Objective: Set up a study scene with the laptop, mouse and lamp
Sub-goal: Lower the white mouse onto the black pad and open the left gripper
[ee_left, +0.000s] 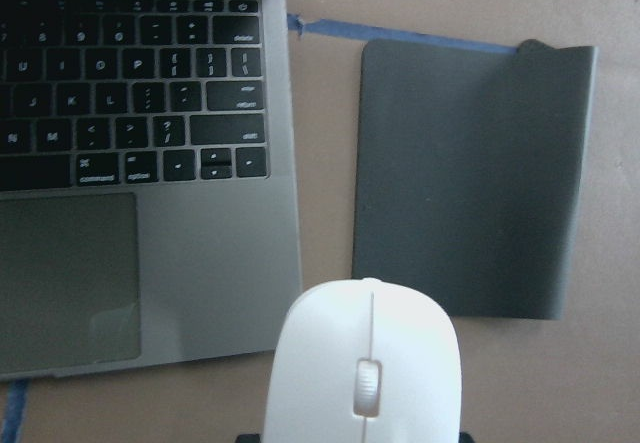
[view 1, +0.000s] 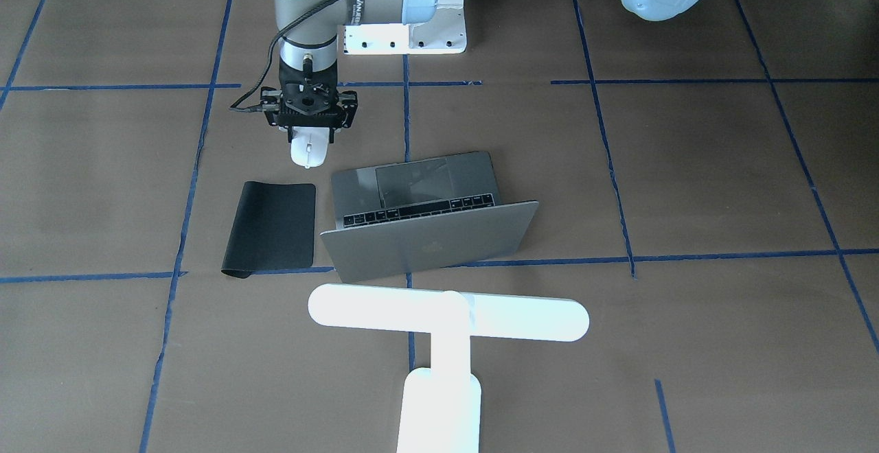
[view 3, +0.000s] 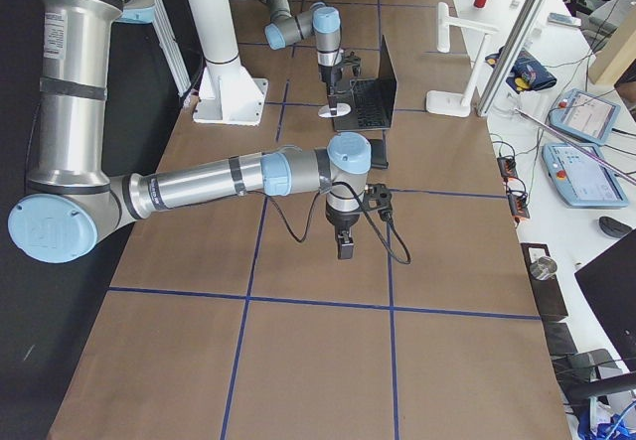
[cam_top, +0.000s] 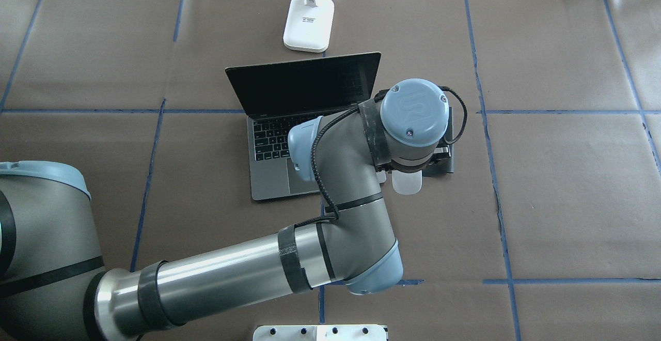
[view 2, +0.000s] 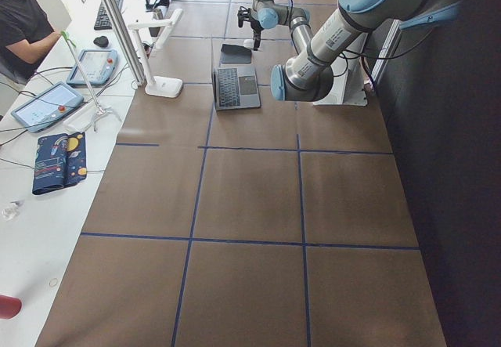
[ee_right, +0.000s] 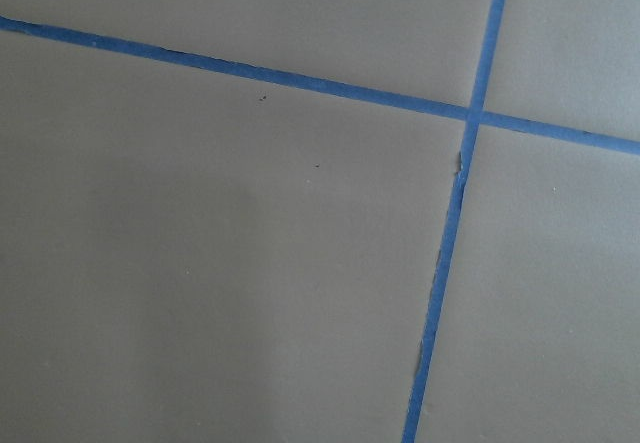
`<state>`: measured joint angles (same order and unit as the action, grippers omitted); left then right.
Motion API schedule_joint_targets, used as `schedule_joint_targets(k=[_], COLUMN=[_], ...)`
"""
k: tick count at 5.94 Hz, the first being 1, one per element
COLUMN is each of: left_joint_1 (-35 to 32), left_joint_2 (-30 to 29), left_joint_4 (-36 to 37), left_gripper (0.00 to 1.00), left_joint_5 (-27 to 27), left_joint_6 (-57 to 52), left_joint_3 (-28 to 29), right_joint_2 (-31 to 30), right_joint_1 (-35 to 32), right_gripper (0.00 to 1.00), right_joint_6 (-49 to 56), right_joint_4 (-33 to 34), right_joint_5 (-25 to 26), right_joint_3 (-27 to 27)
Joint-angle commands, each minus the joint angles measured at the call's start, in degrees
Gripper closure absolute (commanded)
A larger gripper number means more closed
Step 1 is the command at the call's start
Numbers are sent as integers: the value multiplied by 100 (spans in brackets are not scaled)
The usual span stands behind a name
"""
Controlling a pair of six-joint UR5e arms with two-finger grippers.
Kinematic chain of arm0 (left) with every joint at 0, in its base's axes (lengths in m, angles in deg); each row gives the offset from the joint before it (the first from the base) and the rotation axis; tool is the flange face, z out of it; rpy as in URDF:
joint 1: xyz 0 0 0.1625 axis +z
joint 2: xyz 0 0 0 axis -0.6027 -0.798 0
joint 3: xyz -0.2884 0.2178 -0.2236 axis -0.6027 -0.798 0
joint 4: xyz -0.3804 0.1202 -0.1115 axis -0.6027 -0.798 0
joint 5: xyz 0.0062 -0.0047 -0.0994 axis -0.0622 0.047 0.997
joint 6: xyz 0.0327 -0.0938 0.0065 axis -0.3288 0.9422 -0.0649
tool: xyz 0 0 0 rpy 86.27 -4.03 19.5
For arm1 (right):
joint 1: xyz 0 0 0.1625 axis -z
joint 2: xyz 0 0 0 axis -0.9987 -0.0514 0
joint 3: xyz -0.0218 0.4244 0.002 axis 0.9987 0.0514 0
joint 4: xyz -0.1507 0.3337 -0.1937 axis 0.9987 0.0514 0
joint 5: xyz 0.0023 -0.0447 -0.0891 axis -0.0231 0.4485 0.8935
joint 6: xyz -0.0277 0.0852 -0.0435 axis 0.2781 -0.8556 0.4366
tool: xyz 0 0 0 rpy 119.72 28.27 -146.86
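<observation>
On the table [cam_top: 568, 175], covered in brown paper and gridded with blue tape, we begin at the left with the slim space-grey metal laptop [cam_top: 279, 139]. It stands open, its dark screen tilted toward the far side and its black keys and large trackpad facing the robot. Just beyond its lid, on the far side, we see the bright white T-shaped lamp [view 1: 446, 316] upright on its rounded rectangular base. Right of the laptop's near corner, the left arm reaches across, and the left gripper [view 1: 312, 134] points downward with its fingers clamped on the sides of the small, smooth white oval mouse [view 1: 306, 153]. The mouse is held clear of the paper. It hangs just on the near side of the black rectangular mouse pad [view 1: 271, 228], which lies flat just beside the laptop's right edge, one far corner curled up. Farther right and well apart from these things, the right gripper [view 3: 345, 251] hangs pointing downward over bare paper near a tape crossing. We cannot tell how wide its jaws stand.
</observation>
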<state>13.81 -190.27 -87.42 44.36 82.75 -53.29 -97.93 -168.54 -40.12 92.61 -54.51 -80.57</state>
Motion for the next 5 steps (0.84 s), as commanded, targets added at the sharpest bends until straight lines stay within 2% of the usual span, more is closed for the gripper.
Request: schedule_joint_targets(k=[1,5], left_joint_1=[-75,-171], left_joint_2=[-466,-871], left_joint_4=[-922,-1909], left_gripper=[100,100], left_joint_5=[-229,-432], left_joint_6=[12,12], left_joint_3=[1237,2506], right_joint_2=[-32,-41], right_joint_1=[-78,-96], right_gripper=[0,0], right_joint_6=[16,16], right_joint_4=[0,0], right_joint_5=[-23,-59], right_joint_3=[23,14])
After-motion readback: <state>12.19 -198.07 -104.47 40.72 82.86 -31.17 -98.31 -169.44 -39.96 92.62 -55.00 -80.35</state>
